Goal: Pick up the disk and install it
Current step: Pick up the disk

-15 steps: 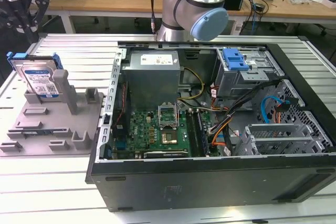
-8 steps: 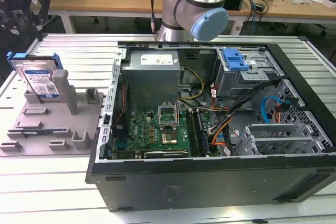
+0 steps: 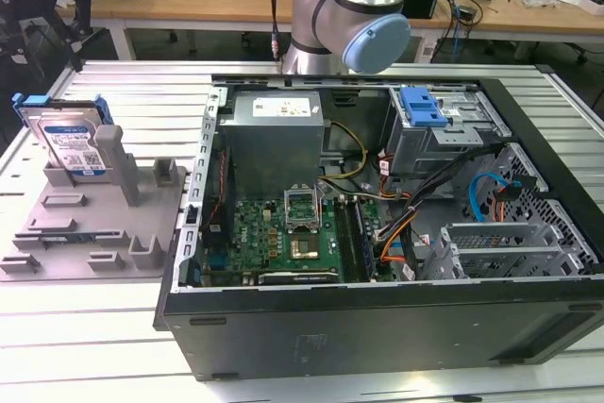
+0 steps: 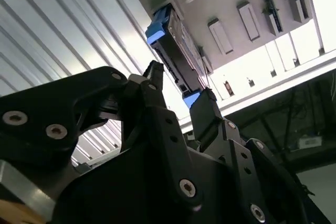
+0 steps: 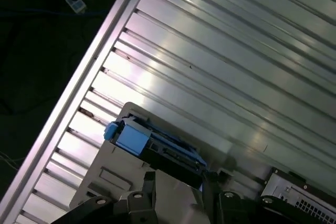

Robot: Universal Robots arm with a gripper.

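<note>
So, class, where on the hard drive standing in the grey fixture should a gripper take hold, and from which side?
Probably its free upper edge, from above, pinching the two flat faces: the hard drive stands on edge in the fixture plate, whose post blocks its lower part. The gripper is open near it.

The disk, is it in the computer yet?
Not yet, nothing is finished. The disk stands upright on the grey fixture plate, outside the computer case. In the second wrist view the open pincer is close to it, not gripping. Lifting and installing are both left.
</note>
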